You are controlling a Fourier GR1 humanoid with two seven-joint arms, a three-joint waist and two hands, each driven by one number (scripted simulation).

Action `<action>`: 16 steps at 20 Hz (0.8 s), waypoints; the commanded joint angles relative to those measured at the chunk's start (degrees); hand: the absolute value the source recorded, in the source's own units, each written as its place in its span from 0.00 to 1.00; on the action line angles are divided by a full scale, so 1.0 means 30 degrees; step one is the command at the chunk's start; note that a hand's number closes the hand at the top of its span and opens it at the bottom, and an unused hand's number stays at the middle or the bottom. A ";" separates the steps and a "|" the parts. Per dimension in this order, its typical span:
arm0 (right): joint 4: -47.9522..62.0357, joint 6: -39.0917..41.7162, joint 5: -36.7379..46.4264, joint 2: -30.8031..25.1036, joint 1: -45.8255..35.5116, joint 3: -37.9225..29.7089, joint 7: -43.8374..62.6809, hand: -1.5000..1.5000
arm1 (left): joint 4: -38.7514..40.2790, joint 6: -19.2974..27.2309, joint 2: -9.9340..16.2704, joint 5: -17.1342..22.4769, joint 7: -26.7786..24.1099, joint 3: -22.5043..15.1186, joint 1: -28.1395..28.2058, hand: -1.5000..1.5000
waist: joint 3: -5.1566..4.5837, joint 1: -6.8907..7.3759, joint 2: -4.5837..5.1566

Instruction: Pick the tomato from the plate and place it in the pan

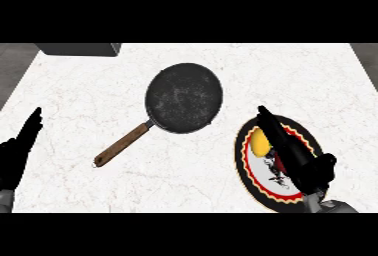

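Nearest to the robot, at the tabletop's (74,125) near right corner, the right hand (295,155) is hanging over the plate (247,167), its fingers straight and stretched out toward the far edge, the thumb standing off to the side, pinching nothing. The plate is showing a dark rim, a red scalloped band and a pale centre with a small printed figure. The tomato (259,143), which is looking yellow-orange rather than red, is sitting on the plate's far left part, just beside the outstretched fingers and partly tucked under them. At the near left edge the left hand (18,145) is resting open, fingers straight and pointing up. Farther out, toward the middle of the tabletop, the pan (183,98) is lying flat, dark and round, holding nothing, its wooden handle (122,145) trailing back toward the near left. At the far left corner a dark box (77,48) is standing. To my eye the pick is the step in hand, and doing it well means shifting the hand slightly left so the tomato sits between thumb and fingers before they curl, coming down from above rather than sweeping sideways, since a round fruit will likely roll across the plate if nudged.
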 commanded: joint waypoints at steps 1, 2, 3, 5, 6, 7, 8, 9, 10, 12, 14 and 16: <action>0.0431 -0.0071 0.0087 0.0315 -0.0179 -0.1363 -0.0254 0.00 | -0.0529 -0.0802 -0.0057 0.0266 -0.0344 0.0926 0.1026 0.50 | 0.0086 -0.0379 -0.0098; 0.0766 -0.1503 -0.0264 0.0590 -0.1610 -0.2663 0.0176 0.00 | -0.0735 -0.0079 -0.0679 -0.0038 0.0435 -0.0059 -0.0120 0.50 | 0.0089 -0.0390 -0.0076; 0.1067 -0.2257 -0.0508 0.0727 -0.1824 -0.3733 -0.0201 0.00 | -0.1020 0.0398 -0.1177 -0.0453 -0.0084 -0.0516 0.0266 0.50 | 0.0094 -0.0365 -0.0072; 0.1847 -0.3849 -0.0820 0.0746 -0.2745 -0.6271 -0.1277 0.00 | -0.1935 0.0460 -0.1494 -0.0701 0.0096 -0.1224 0.0454 0.50 | 0.0131 -0.0268 -0.0060; 0.1788 -0.4313 -0.1331 0.0250 -0.3133 -0.7654 -0.1015 0.00 | -0.2112 0.0085 -0.1686 -0.0168 0.0075 -0.1156 0.0218 0.50 | 0.0122 -0.0430 -0.0075; 0.3264 -0.2585 0.5244 -0.5319 -0.0804 -0.3993 0.0223 0.00 | -0.1623 -0.0101 -0.1702 0.0008 0.0016 -0.1170 0.0467 0.50 | -0.0296 -0.0571 0.0133; 0.3801 -0.7128 0.2983 -0.2085 -0.0182 -0.7204 0.1495 0.00 | -0.1590 -0.0009 -0.1992 0.0074 0.0170 -0.1298 0.0689 0.50 | -0.0043 -0.1438 0.0010; 0.3519 -0.8453 0.1708 -0.1081 0.0287 -0.8774 0.1445 0.00 | -0.1811 0.0161 -0.1955 0.0240 0.0364 -0.1052 0.1018 0.50 | 0.0062 -0.1664 -0.0214; 0.3271 -0.9104 0.1814 -0.0567 0.0939 -0.8701 0.1568 0.00 | -0.2487 0.0243 -0.2245 -0.0074 0.0647 -0.1698 0.1186 0.50 | 0.0095 -0.1421 -0.0279; 0.0872 -0.9096 0.2410 -0.1421 0.2623 -0.8019 0.3899 0.00 | -0.3603 0.0661 -0.2433 -0.0336 0.1238 -0.1952 0.1651 0.50 | 0.0052 -0.1028 -0.0322; -0.0522 -0.7296 0.3258 -0.3531 0.5113 -0.7422 0.4760 0.00 | -0.3867 0.0933 -0.2584 -0.0720 0.1763 -0.2223 0.1514 0.50 | 0.0046 -0.1151 -0.0285; -0.0158 -0.6218 0.4887 -0.5235 0.4897 -0.6600 0.5135 0.00 | -0.3427 0.0774 -0.3073 -0.0639 0.1116 -0.2410 0.1512 0.50 | 0.0030 -0.0803 -0.0160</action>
